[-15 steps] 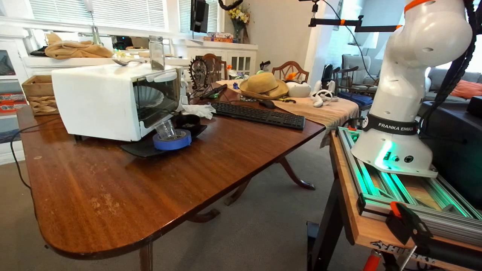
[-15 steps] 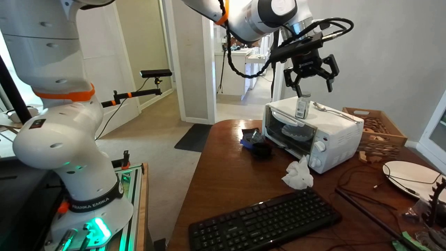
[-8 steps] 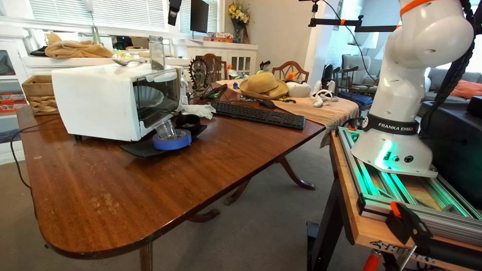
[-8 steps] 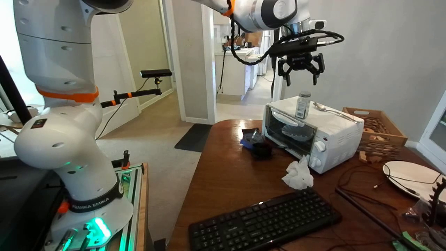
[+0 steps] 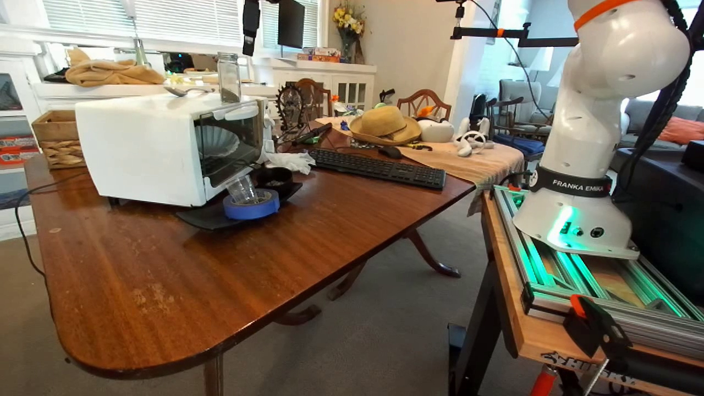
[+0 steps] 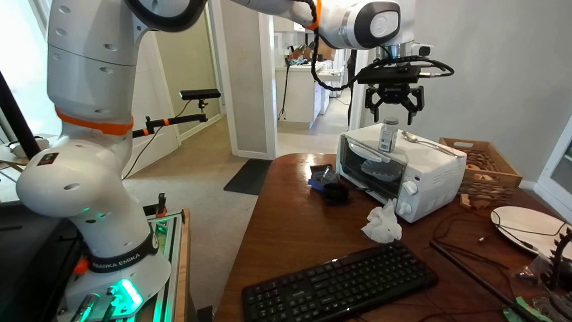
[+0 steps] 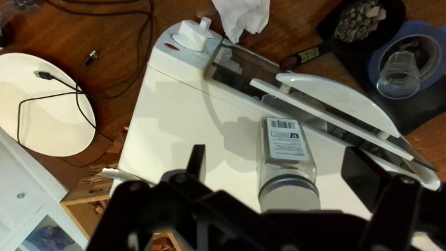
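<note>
Black jointed claw (image 6: pixel 393 120) hangs spread wide at two o'clock in an exterior view, near a square-sided clear glass jar (image 6: pixel 388 137) upright on a smooth white toaster oven (image 6: pixel 418 154). At eleven o'clock in an exterior view, the upper border crops the claw, leaving a dark finger (image 5: pixel 251 25). In the wrist view, gaps flank the jar near the oven's front edge; at eight o'clock a shiny metal spoon (image 7: pixel 122 175) is mostly hidden (just its handle shows).

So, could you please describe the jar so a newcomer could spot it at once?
On the brown table, find the white toaster oven. The jar stands on its top, near the door. Unlike the spoon lying there too, it is upright, see-through and labelled.
</note>
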